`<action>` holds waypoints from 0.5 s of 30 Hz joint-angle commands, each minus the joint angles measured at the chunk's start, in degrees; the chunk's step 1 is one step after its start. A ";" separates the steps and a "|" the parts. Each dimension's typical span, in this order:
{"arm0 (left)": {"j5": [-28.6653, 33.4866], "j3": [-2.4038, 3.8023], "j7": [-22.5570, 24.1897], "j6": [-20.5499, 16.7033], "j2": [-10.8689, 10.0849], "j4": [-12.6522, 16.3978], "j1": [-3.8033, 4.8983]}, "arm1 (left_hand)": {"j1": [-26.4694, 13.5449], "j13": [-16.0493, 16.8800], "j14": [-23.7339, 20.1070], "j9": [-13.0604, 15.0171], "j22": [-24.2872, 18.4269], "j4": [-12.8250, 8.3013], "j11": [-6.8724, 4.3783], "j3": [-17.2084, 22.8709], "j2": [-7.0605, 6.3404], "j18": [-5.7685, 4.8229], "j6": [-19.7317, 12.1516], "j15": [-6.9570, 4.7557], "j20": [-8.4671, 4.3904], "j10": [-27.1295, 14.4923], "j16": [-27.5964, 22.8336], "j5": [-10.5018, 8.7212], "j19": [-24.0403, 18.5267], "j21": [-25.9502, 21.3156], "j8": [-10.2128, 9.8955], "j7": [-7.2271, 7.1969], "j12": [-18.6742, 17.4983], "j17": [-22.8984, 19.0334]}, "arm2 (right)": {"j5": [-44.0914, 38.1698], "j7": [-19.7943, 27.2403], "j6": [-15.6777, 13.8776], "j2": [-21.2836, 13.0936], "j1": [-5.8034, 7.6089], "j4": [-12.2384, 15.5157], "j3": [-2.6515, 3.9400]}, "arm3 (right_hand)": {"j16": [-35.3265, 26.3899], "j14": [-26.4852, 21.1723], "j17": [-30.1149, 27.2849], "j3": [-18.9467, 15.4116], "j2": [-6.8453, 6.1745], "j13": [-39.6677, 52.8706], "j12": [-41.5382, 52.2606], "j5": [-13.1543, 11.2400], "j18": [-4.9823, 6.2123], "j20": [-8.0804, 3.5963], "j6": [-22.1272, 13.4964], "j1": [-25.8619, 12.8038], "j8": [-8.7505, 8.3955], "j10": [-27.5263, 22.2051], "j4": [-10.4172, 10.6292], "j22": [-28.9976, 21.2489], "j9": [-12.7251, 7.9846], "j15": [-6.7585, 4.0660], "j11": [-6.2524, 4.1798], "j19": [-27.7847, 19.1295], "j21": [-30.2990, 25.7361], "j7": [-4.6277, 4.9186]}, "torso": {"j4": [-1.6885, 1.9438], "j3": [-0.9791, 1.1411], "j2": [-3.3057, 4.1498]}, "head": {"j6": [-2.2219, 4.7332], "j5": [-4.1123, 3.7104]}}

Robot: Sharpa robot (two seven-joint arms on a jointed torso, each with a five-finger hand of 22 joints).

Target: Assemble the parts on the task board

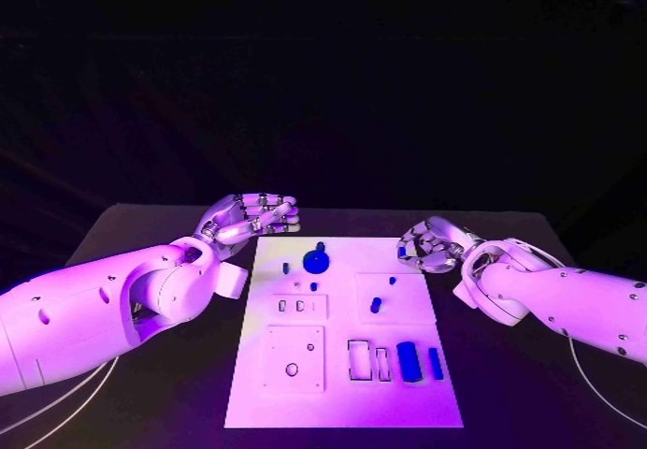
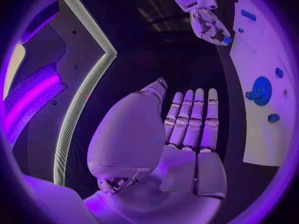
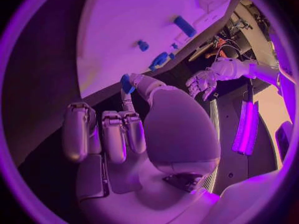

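The white task board (image 1: 344, 393) lies in the middle of the table. On it near the far edge sits a round blue part (image 1: 316, 261) (image 2: 260, 90) (image 3: 159, 60), with small blue parts (image 1: 376, 304) further in and two blue bars (image 1: 409, 361) at the near right. My right hand (image 1: 432, 245) (image 3: 143, 129) (image 2: 209, 25) hovers at the board's far right corner and pinches a small blue part (image 3: 127, 83) (image 2: 228, 40) between thumb and a finger. My left hand (image 1: 250, 220) (image 2: 168, 139) (image 3: 202, 82) is beside the far left corner, fingers stretched out side by side, holding nothing.
The board carries a square plate with holes (image 1: 294, 357) at the near left and empty rectangular slots (image 1: 364, 360) beside the blue bars. Black table (image 1: 539, 393) surrounds the board. Thin cables (image 1: 54, 412) trail under my left arm.
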 commanded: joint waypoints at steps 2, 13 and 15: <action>-0.10 0.03 0.26 0.86 0.34 -0.06 0.03 | -0.41 -0.03 -0.25 -0.10 -0.06 0.08 0.10 0.37 -0.37 0.65 -0.23 0.10 0.03 0.26 -0.39 -0.26 0.21 -0.03 -0.14 2.19 -0.32 0.07 | -3.67 -7.39 -3.46 0.60 0.56 4.58 0.02 | 0.17 5.92 14.42 0.47 0.59 12.96 -0.27 -0.20 -0.13 -0.32 0.45 0.08 0.50 4.41 -0.06 2.83 0.67 -0.45 -0.45 -0.08 -0.09 -0.34 | -0.02 -0.04 -0.13 | 0.06 0.22; 0.26 -0.03 0.14 0.68 1.16 -1.27 0.03 | -0.41 -0.03 -0.25 -0.10 -0.06 0.08 0.10 0.37 -0.37 0.65 -0.23 0.10 0.03 0.26 -0.39 -0.26 0.21 -0.03 -0.14 2.19 -0.32 0.07 | -7.16 -13.28 -3.81 6.99 0.12 11.35 0.03 | 0.13 5.89 14.24 0.85 0.85 12.75 -0.48 -0.24 -0.02 -0.38 0.59 0.07 0.68 4.25 -0.30 2.43 0.84 -0.49 -0.48 -0.33 -0.51 -0.39 | -0.02 -0.17 -0.78 | -0.09 0.97; 0.87 -0.03 -0.03 0.45 1.40 -1.61 0.03 | -0.44 -0.03 -0.24 -0.10 -0.07 0.09 0.11 0.39 -0.38 0.65 -0.24 0.10 0.03 0.26 -0.42 -0.27 0.21 -0.03 -0.15 2.21 -0.36 0.09 | -9.23 -14.17 -3.84 8.70 -0.47 11.69 0.03 | 0.12 5.88 14.20 0.85 0.85 12.76 -0.47 -0.24 0.00 -0.38 0.60 0.06 0.69 4.26 -0.30 2.35 0.84 -0.49 -0.48 -0.38 -0.59 -0.39 | -0.05 -0.31 -0.88 | -0.11 1.27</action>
